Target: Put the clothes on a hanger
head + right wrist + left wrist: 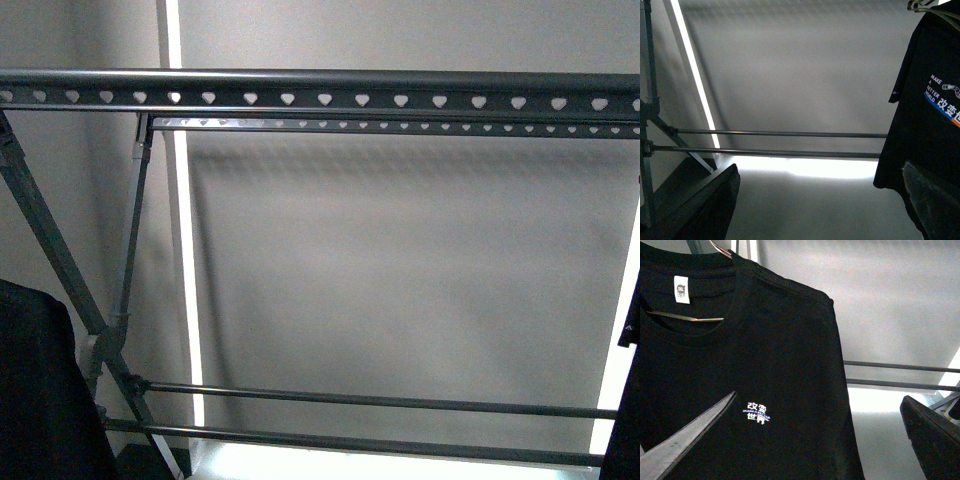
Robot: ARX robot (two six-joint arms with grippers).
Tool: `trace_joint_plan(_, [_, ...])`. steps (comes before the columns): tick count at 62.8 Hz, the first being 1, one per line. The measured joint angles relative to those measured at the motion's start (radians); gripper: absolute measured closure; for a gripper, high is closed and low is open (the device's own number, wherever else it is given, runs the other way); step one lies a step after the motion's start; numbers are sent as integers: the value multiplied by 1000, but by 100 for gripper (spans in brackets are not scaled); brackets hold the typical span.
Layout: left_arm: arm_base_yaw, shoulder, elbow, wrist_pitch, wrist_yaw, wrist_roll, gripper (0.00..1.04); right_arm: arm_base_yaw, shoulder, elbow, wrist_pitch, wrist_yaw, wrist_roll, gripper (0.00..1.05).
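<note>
The grey rack's top rail, punched with heart holes, spans the front view, with crossed legs at left. A black T-shirt with a small white Chinese-character print hangs on a thin wire hanger, close in front of my open, empty left gripper. In the right wrist view, a black T-shirt printed "MAKE A BETTER WORLD" hangs beside my open, empty right gripper. Its hem lies just behind one finger.
A second heart-punched rail runs behind the top one. Two thin lower bars cross low down and also show in the right wrist view. Black cloth hangs at the front view's left edge and right edge. A grey wall lies behind.
</note>
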Motion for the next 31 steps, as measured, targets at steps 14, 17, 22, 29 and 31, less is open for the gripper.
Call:
trace_joint_plan(14, [0,0,0,0,0,0,7,0,0,0,0,0,0,7])
trace_joint_plan(17, [0,0,0,0,0,0,7,0,0,0,0,0,0,7])
trace_joint_plan(22, [0,0,0,0,0,0,7,0,0,0,0,0,0,7])
trace_joint_plan(29, [23,73,5,63,143,24,7,0,0,0,0,0,0,7])
trace_joint_plan(31, [-5,127,10,121,106,30,7,0,0,0,0,-3,0,7])
